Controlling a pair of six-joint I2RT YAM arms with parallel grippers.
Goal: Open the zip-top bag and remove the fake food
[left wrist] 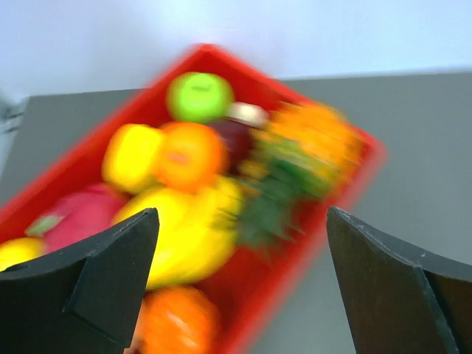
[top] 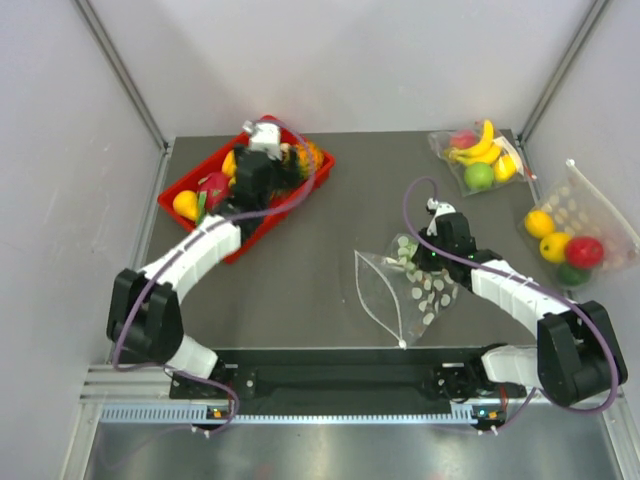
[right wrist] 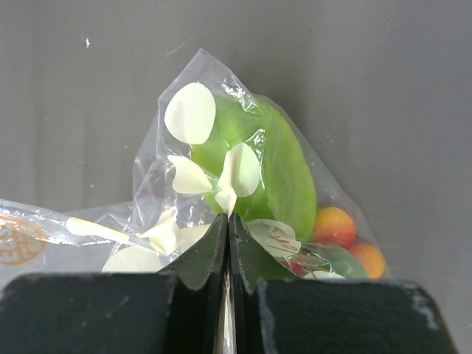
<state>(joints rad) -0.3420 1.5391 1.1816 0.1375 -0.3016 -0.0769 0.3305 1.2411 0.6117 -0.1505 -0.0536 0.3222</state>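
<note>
The zip-top bag (top: 412, 287) lies flat at the middle right of the table, clear with pale dots and with its zip edge towards the left. My right gripper (top: 427, 256) is shut on the bag's plastic at its far end. In the right wrist view the closed fingertips (right wrist: 228, 221) pinch the bag (right wrist: 193, 118). Inside it are a green fruit (right wrist: 284, 166), a pinkish peach (right wrist: 333, 225) and an orange one (right wrist: 367, 258). My left gripper (top: 262, 160) is open and empty, hovering over the red bin, far from the bag.
The red bin (top: 325, 165) at the back left holds several fruits, including a green apple (left wrist: 199, 94) and a pineapple (left wrist: 310, 147). A banana-and-apple bag (top: 478, 160) lies at the back right. A bigger dotted bag (top: 572, 235) of yellow and red fruit lies at the right edge.
</note>
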